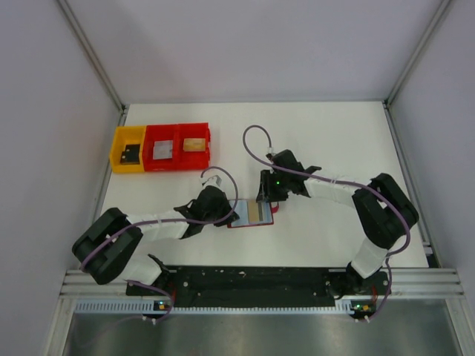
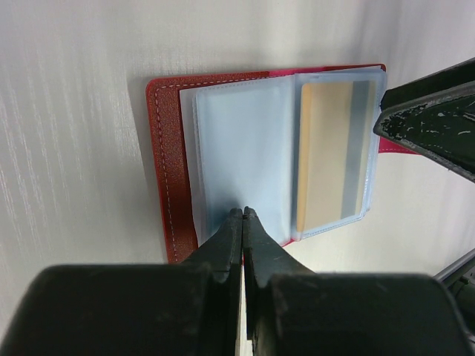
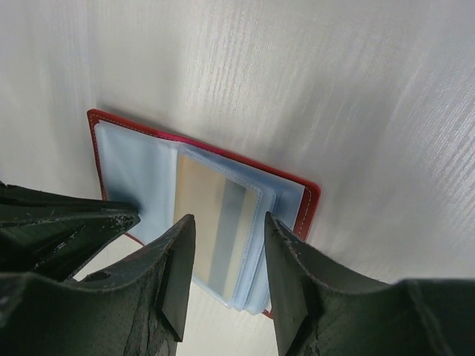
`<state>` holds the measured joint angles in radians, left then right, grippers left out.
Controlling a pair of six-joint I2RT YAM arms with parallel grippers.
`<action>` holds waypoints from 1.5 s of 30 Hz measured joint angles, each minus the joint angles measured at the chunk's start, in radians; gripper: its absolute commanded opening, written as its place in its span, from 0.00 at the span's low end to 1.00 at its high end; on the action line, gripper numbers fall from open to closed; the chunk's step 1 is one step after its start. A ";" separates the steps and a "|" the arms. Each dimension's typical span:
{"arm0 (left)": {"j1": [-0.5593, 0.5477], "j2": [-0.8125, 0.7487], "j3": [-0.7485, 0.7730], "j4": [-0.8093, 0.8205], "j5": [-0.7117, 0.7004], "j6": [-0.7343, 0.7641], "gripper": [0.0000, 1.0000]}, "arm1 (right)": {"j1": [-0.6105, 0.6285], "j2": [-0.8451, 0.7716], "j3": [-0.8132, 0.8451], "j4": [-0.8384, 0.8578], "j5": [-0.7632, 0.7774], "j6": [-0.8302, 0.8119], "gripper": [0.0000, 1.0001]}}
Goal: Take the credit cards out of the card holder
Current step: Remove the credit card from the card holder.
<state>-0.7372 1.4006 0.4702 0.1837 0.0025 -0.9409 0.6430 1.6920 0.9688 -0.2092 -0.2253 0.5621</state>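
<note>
Nearest your base rail, left gripper (image 2: 243, 216): fingers pressed together, tips resting on near edge of clear sleeve page; you cannot tell whether any sleeve is nipped between them. Under it, card holder (image 1: 251, 215) lies open on table (image 1: 334, 133), mid-table between your two grippers, red cover down. Gold credit card (image 2: 330, 152) with grey stripe sits in right-hand sleeve. Beyond, right gripper (image 3: 227, 222): jaws spread, fingers either side of that card, contact unclear. Far left: yellow bin (image 1: 117, 152), red bins (image 1: 177, 137), flat item in each.
</note>
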 measured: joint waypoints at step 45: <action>0.001 -0.235 -0.082 -0.053 -0.062 -0.030 0.00 | 0.084 0.150 0.062 0.217 -0.298 0.122 0.38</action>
<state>-0.7361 1.1652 0.3885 0.1307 -0.0593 -0.9707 0.7265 1.8420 1.0306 0.0074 -0.5236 0.6846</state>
